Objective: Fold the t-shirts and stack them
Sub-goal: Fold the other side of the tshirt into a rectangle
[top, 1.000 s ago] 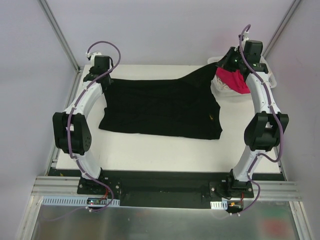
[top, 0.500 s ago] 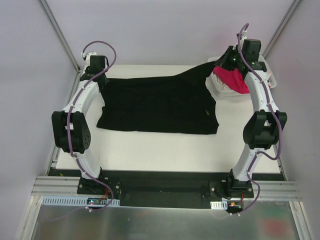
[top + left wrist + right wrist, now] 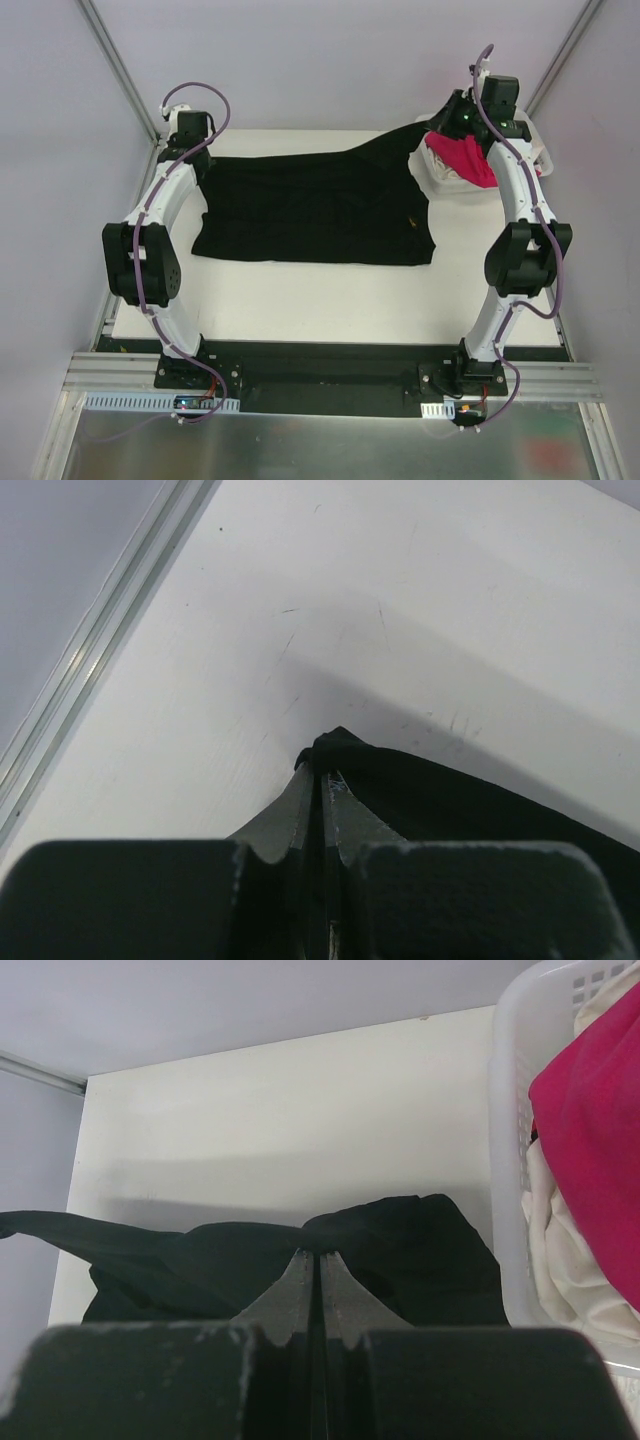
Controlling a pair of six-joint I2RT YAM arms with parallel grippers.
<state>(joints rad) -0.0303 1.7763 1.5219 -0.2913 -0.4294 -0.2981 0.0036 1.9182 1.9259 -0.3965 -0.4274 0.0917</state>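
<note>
Left gripper point(image 3: 322, 768) clenched on black t-shirt point(image 3: 315, 210) far-left corner; right gripper point(image 3: 320, 1256) grasping far-right corner, held up; rest flat on counter point(image 3: 330, 290).

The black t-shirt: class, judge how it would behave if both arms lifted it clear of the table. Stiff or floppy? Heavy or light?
Probably floppy: the black t-shirt drapes in folds from the right gripper. Likely light: the left gripper holds its corner by a thin pinch alone.
</note>
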